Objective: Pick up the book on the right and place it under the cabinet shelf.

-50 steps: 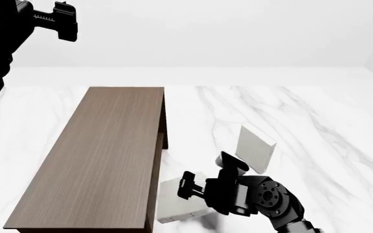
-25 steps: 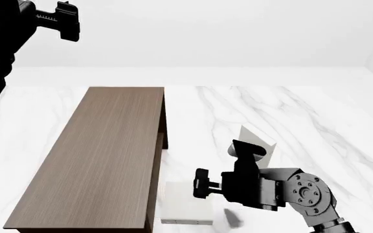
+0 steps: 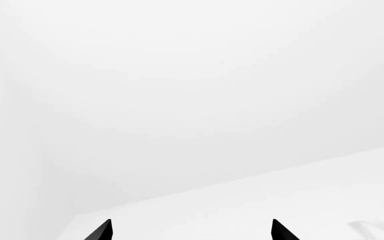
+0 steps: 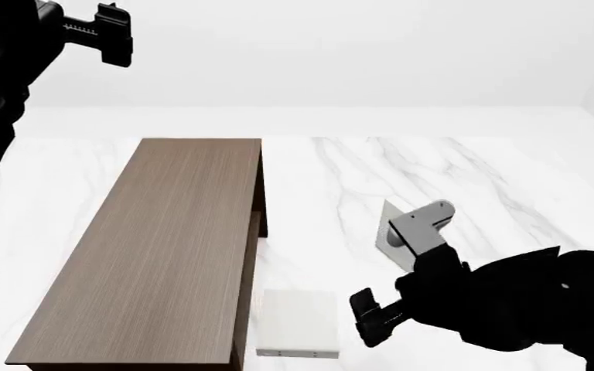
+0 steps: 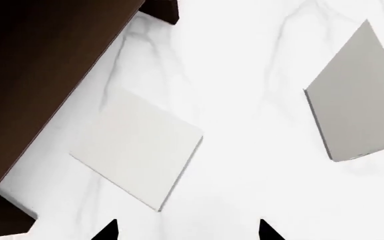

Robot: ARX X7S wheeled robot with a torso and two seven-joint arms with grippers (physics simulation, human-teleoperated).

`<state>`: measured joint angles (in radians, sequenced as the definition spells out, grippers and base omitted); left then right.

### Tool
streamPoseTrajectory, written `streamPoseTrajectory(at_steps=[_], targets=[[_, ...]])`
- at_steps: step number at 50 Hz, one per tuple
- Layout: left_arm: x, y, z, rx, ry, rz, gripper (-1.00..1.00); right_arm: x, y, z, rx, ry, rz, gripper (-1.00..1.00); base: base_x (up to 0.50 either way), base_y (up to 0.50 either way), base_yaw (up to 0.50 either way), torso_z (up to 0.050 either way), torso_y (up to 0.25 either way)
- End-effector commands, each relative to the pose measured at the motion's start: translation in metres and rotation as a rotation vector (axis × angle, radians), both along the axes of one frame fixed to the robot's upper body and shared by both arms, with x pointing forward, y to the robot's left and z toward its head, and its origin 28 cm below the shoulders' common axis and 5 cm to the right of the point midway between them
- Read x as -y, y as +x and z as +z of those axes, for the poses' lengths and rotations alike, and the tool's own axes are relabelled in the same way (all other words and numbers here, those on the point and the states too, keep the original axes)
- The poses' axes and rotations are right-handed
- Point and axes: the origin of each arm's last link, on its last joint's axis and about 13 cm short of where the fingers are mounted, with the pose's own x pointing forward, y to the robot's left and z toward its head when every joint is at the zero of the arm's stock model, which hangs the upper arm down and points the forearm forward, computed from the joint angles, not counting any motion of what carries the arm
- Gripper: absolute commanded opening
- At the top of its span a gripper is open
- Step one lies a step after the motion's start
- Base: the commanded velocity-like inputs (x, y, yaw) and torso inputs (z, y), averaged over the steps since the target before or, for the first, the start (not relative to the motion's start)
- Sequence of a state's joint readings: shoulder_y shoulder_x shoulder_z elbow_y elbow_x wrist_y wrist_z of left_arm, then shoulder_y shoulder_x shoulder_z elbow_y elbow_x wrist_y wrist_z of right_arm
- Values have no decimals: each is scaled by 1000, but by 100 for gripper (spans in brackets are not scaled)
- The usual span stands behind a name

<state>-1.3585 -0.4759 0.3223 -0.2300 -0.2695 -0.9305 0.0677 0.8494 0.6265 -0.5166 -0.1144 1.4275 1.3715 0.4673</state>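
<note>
The whitish book [image 4: 297, 323] lies flat on the marble right beside the open side of the long dark brown cabinet [image 4: 152, 247]. The right wrist view shows the same book [image 5: 136, 150] a little apart from the cabinet's dark edge [image 5: 38, 65]. My right gripper [image 4: 366, 317] hangs open just right of the book and touches nothing; its tips frame bare marble [image 5: 186, 232]. The cabinet shelf is hidden beneath the top board. My left gripper [image 4: 111, 35] is raised high at the far left, open and empty [image 3: 190, 231].
A greyer book [image 4: 388, 230] rests further right, half hidden behind my right arm and plain in the right wrist view [image 5: 359, 100]. The white marble surface [image 4: 483, 178] stretches to the right and back. A white wall closes the far side.
My right gripper has let go of the whitish book, which went from tilted to flat beside the cabinet. The right arm has drawn back to the right. The left arm barely moved.
</note>
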Motion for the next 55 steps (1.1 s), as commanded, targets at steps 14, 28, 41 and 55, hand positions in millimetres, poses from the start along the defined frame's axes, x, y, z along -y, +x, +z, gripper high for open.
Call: streamPoseTrajectory(at_steps=[14,28,41,55], targets=[[2,-3,5,-1,21,-12,100,32,-17,35,109,-270,440,100,0,0,0,0,0],[1,-6,19,5,29,-4,100,43,-8,61,7,-353,574,100,0,0,0,0,0],[1,-8,25,5,35,-13,100,33,12,79,31,-315,638,100,0,0,0,0,0],[2,-8,29,-31,47,-4,100,27,22,79,19,-297,661,100,0,0,0,0,0]])
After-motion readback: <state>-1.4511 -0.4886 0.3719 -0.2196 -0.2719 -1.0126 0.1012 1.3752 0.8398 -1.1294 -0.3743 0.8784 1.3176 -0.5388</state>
